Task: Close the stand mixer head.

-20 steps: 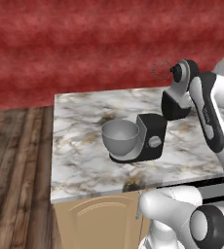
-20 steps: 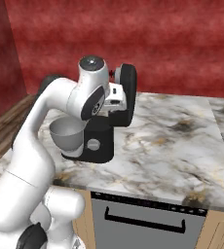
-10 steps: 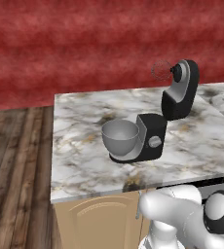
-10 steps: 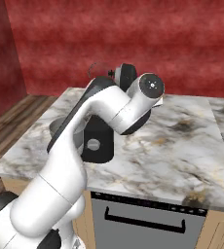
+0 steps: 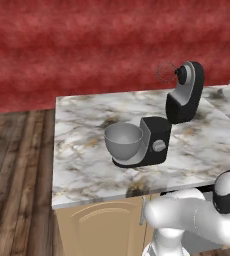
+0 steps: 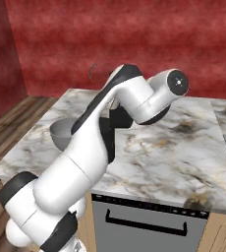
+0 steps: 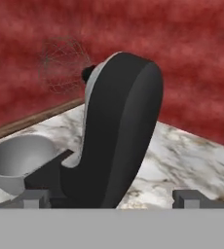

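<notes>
The stand mixer head [image 5: 187, 92] is tilted up and back, its wire whisk [image 5: 164, 72] raised in the air toward the red wall. Below it stand the boxy black base [image 5: 156, 141] with a grey knob and the grey metal bowl [image 5: 123, 140]. In the hand view the head's rounded back [image 7: 121, 136] rises close in front of my gripper [image 7: 111, 198], with the whisk [image 7: 63, 65] beyond it and the bowl [image 7: 14, 160] at the left. My fingertips [image 7: 36, 197] stand wide apart, open, with nothing between them and not touching the head.
The mixer stands on a marble counter [image 5: 87, 165] with its front edge near the base and a wood floor [image 5: 17, 165] to the left. My arm's white links [image 6: 134, 96] cross in front of the mixer in the right base view. A red wall [image 5: 87, 45] is behind.
My arm has swung away from the mixer's head, further to the right, and the hand now faces the back of the raised head. The head has kept its tilt.
</notes>
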Tool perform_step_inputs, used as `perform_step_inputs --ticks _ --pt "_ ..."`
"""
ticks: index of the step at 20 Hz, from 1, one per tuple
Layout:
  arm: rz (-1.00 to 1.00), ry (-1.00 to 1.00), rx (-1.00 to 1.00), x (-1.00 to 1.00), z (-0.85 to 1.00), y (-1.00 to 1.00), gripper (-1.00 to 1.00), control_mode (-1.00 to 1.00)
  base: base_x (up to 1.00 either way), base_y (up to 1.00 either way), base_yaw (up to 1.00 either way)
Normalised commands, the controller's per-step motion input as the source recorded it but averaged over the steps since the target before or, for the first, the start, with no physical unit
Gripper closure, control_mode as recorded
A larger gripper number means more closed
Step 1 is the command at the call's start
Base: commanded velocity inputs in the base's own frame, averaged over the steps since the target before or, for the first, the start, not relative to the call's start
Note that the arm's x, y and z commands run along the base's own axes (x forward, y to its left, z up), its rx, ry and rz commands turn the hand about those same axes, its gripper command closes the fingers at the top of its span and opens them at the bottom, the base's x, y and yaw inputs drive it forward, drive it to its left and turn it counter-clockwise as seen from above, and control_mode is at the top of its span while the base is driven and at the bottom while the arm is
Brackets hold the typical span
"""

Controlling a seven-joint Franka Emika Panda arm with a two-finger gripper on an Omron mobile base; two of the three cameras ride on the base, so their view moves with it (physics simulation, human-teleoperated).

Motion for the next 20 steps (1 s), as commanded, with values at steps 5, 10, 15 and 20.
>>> perform_step_inputs --ticks 5,10,15,20 --pt "0.08 -0.08 0.11 1.00 -0.52 0.06 -1.00 -1.00 0.00 0.00 0.00" --pt "0.31 -0.09 0.15 0.95 -0.04 0.50 -1.00 -1.00 0.00 0.00 0.00" --pt "0.71 0.09 0.04 0.90 0.09 0.70 -1.00 -1.00 0.00 0.00 0.00" --pt "0.82 0.13 0.00 0.54 0.00 0.72 -1.00 -1.00 0.00 0.00 0.00"
